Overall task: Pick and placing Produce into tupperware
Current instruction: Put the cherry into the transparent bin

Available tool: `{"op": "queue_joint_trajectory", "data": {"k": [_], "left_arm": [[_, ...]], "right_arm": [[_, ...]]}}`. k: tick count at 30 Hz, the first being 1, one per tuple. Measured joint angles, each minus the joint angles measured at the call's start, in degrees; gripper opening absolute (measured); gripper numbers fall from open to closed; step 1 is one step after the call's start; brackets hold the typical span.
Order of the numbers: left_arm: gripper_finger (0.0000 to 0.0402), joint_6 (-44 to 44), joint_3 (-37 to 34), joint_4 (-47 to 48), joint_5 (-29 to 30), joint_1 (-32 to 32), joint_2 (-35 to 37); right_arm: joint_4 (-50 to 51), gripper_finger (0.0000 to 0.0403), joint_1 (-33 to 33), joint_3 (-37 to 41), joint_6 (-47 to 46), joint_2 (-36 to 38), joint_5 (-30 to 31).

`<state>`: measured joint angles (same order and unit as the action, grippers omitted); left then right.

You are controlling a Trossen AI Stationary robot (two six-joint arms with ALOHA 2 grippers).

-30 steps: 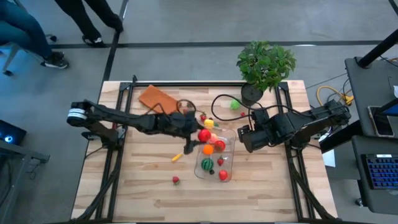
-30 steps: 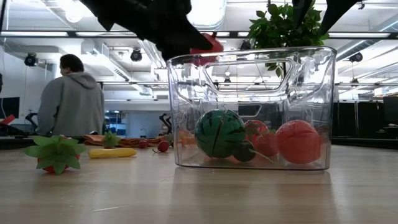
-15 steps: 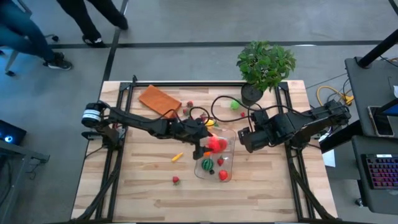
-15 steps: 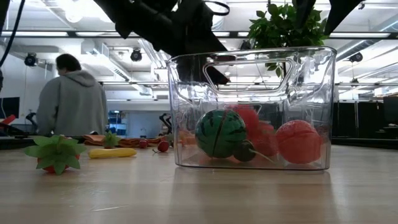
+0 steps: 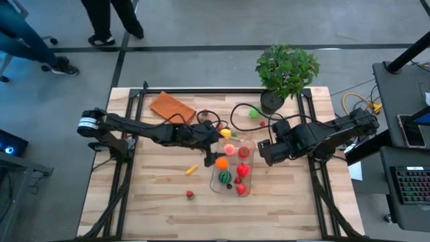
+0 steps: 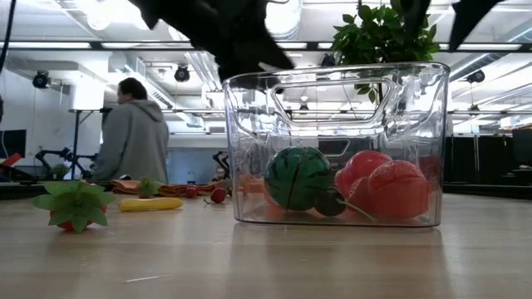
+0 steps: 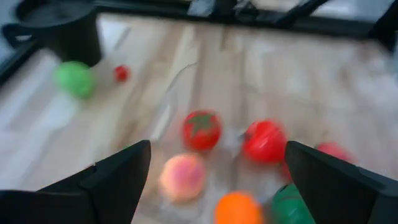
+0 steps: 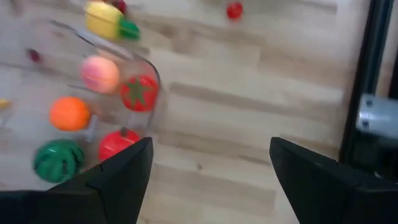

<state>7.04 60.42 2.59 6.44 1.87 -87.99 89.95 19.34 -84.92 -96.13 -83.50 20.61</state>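
Now the red fruit that the left gripper carried over the tub a second ago lies inside the tupperware, and the arm still hangs at the tub's left rim. Its jaws stand released, wide apart and empty, as the left wrist view shows with the tub's contents between the two dark fingers. So one more drop is done. In the tub, at the centre of the high view, sit a watermelon, an orange, a peach, a tomato and more red pieces; in the low view the watermelon rests against the red ones behind the clear wall.

Produce is left on the counter: a small banana left of the tub, a strawberry at lower left, a green piece by the plant pot at upper centre.

Right gripper waits just right of the tub, jaws open and empty.
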Motion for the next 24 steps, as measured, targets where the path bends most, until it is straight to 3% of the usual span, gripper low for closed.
{"op": "queue_joint_trajectory", "data": {"k": [6,13,17,24], "left_arm": [[0.0352,-2.0,-0.6,12.5,6.1,0.0,6.0],[0.0351,-2.0,-3.7,15.9,10.4,-0.4,12.0],[0.0351,-2.0,-6.1,17.7,14.8,-0.5,15.1],[0.0351,-3.4,-9.4,18.4,15.1,-1.3,18.5]], "right_arm": [[-0.9,0.0311,1.7,5.6,-7.4,0.0,-6.2],[-7.4,0.0302,3.7,11.9,-17.1,-0.1,-7.6],[-12.5,0.0304,3.7,16.4,-21.2,-0.1,-6.8],[-13.2,0.0303,1.9,24.2,-33.0,0.1,0.3]]}}
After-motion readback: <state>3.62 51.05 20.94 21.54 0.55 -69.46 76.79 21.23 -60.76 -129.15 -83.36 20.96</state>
